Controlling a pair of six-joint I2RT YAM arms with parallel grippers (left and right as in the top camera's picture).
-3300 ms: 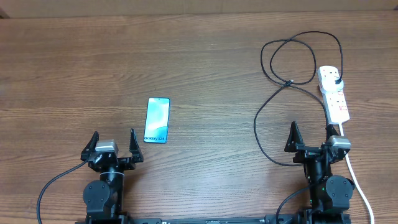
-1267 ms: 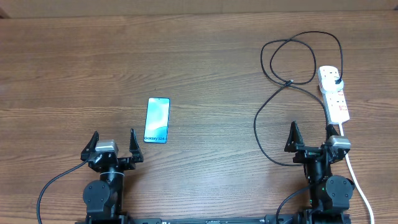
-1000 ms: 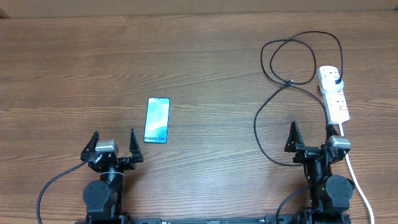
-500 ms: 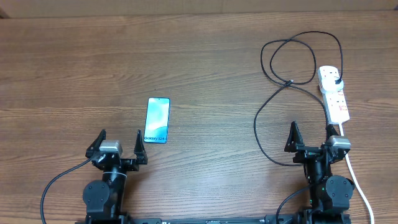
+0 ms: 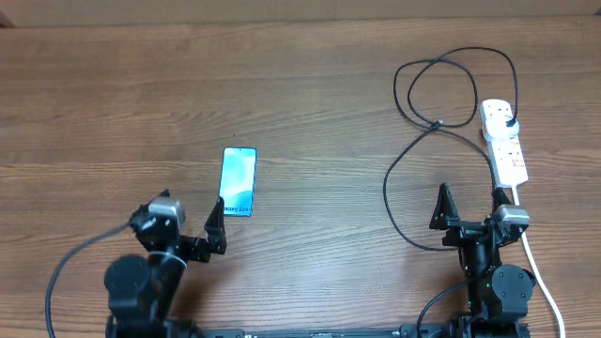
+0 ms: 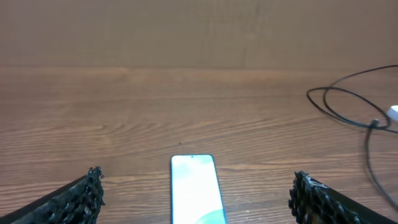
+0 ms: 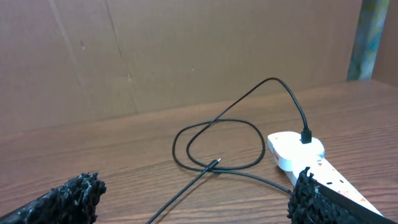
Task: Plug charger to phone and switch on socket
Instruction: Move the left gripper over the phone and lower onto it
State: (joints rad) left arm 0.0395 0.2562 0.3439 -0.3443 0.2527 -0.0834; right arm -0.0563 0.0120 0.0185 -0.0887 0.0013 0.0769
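The phone [image 5: 238, 181] lies flat on the table, left of centre, its light blue screen up; in the left wrist view the phone [image 6: 196, 188] sits between my fingers, just ahead. My left gripper [image 5: 180, 223] is open, empty, just below-left of the phone. The charger [image 5: 441, 94] is a looped black cable at the right, its plug in the socket [image 5: 505, 141], a white power strip; its connector tip [image 7: 216, 162] lies free on the wood. My right gripper [image 5: 470, 207] is open, empty, below the loop.
The socket's white cord [image 5: 543, 282] runs down past the right arm's base. The wooden table [image 5: 310, 84] ends at a brown cardboard wall [image 7: 186, 43] at the back.
My left arm has shifted right and forward toward the phone, its wrist turning slightly. The right arm, cable, phone and power strip have not moved.
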